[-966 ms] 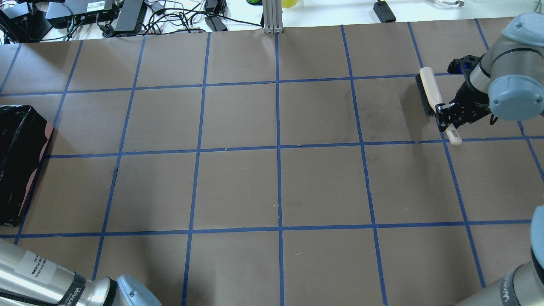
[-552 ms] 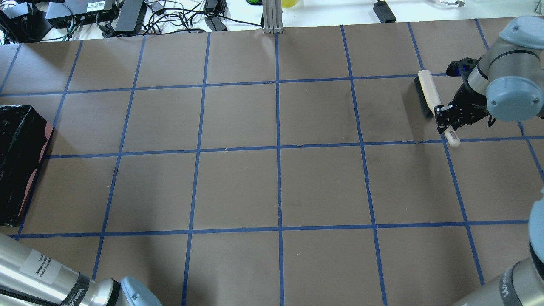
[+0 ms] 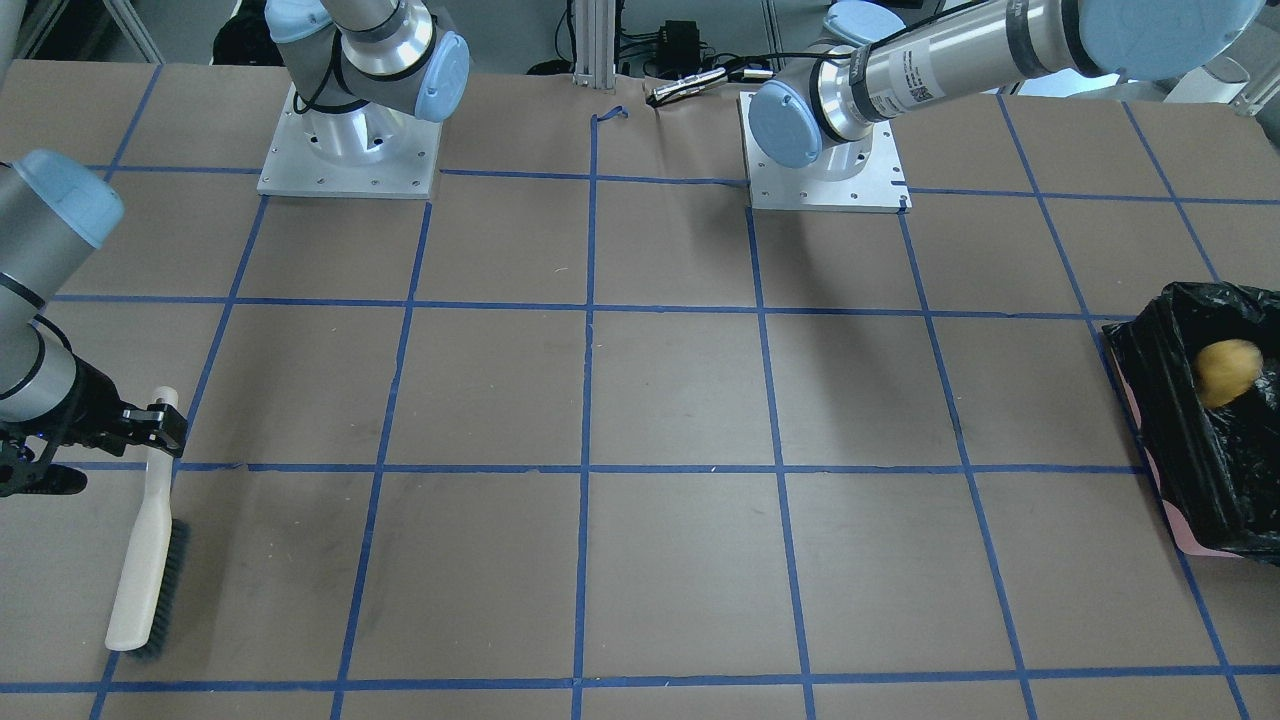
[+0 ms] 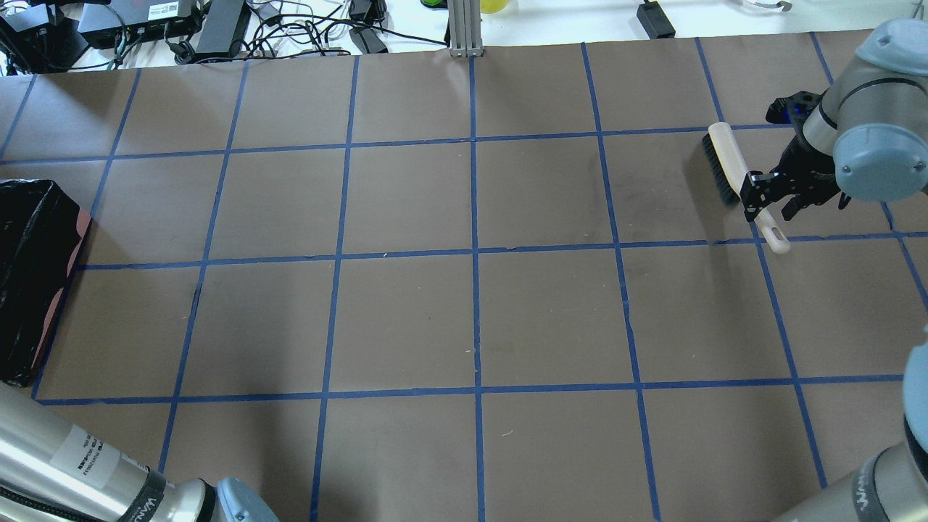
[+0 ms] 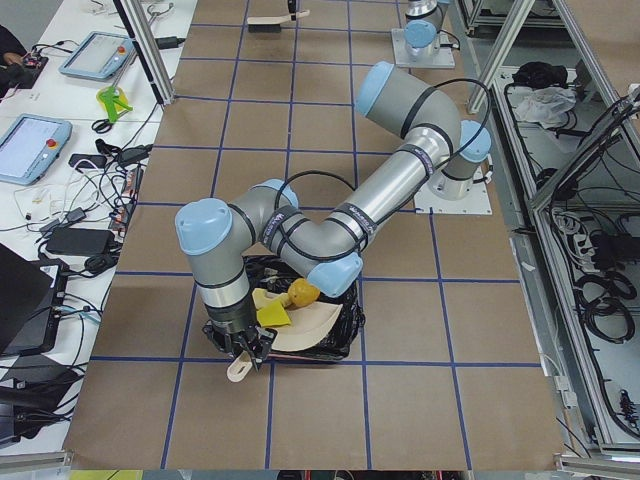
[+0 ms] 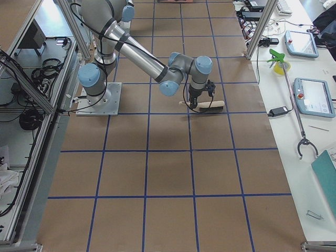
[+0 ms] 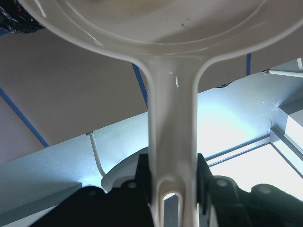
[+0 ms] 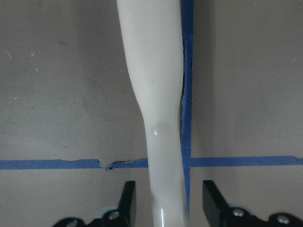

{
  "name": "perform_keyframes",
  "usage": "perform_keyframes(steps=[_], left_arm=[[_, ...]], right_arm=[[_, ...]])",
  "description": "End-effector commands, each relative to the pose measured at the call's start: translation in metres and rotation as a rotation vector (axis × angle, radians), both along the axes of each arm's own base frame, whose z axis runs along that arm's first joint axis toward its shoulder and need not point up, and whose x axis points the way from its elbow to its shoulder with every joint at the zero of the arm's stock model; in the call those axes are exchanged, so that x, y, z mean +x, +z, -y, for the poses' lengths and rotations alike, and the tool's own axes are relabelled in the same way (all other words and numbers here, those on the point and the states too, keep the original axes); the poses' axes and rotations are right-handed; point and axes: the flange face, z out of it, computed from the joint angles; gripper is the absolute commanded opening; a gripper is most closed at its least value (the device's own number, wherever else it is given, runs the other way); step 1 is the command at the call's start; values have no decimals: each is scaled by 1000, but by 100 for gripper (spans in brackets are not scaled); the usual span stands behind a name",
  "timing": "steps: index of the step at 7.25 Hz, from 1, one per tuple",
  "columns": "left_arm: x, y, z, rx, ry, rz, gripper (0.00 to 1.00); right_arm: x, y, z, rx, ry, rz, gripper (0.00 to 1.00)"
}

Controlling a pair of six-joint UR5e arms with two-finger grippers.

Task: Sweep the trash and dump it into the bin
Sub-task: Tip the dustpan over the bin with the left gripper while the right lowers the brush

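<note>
The bin (image 3: 1200,470) with its black bag stands at the table's left end; it also shows in the overhead view (image 4: 29,275). My left gripper (image 7: 173,179) is shut on the beige dustpan's handle (image 7: 170,118) and holds the dustpan (image 5: 315,325) tilted over the bin (image 5: 345,330). The brown-yellow lump (image 3: 1228,372) is inside the bin. A yellow-green wedge (image 5: 272,316) and a cream slice (image 5: 263,298) lie by the dustpan's rim. My right gripper (image 4: 768,206) is open, jaws either side of the brush handle (image 8: 163,142) without touching. The brush (image 4: 728,163) lies on the table.
The table is brown paper with a blue tape grid (image 4: 475,250). Cables and electronics (image 4: 181,29) lie beyond the far edge. A metal post (image 4: 464,29) stands at the far middle. Both arm bases (image 3: 350,160) are bolted at the robot's side.
My right gripper has opened and let go of the brush handle; the brush now rests on the table, shifted slightly. My left arm has moved a little at the view's bottom left.
</note>
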Motion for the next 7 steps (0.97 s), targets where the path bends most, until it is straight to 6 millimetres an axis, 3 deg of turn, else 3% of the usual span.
perform_keyframes(steps=[1,2,5,7], left_arm=[[-7,5,1,0,-6,8,0],[-10,10,1,1,-6,19,0],[-62,44,35,-16,-32,210,0],[-74,32,27,-41,-33,236,0]], right_arm=[[0,65,-10,-9,-6,-51,100],[11,111,-26,-10,-56,-25,100],[57,232,-70,-152,-31,3,100],[127,242,-73,-164,19,-32,100]])
